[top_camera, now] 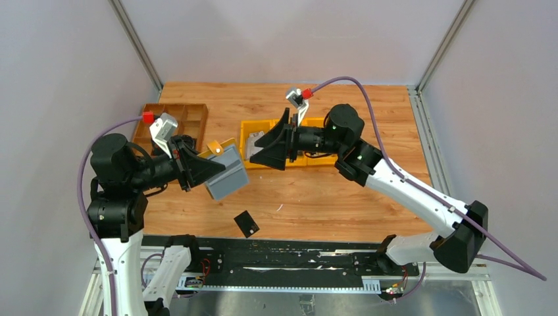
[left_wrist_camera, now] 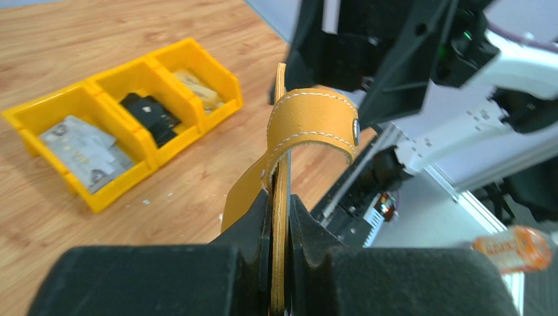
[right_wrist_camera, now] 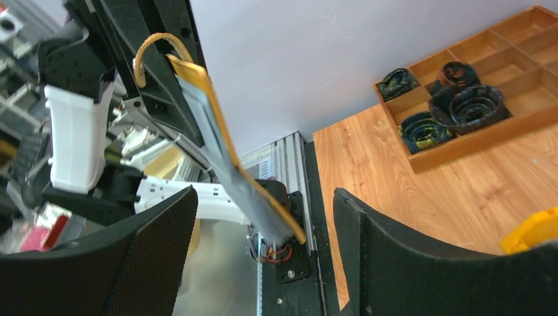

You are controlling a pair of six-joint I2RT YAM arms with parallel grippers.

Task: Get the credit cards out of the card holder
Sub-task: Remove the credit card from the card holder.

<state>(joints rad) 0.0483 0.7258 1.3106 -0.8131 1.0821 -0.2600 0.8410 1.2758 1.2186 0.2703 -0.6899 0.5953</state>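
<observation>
Left arm is reaching in from its side with the wrist rolled. The left gripper is clamping hard on one edge of the card holder, holding it up off the wooden table. The holder is stitched mustard-yellow leather with a smooth grey inner face, and it's tilting out past the fingertips. Its snap tab is curling over in a loop just beyond the jaws.

Right arm is stretching across, with the right gripper pointing sideways at the holder, jaws spread wide and gripping nothing. From its wrist view the holder is sitting edge-on, out ahead of the gap between the textured black pads.

A flat black credit card is lying on the table below the left jaws, well apart from both grippers. Can't tell if any cards are sitting inside the holder. Glossy yellow plastic bins are sitting right behind the right jaws.
</observation>
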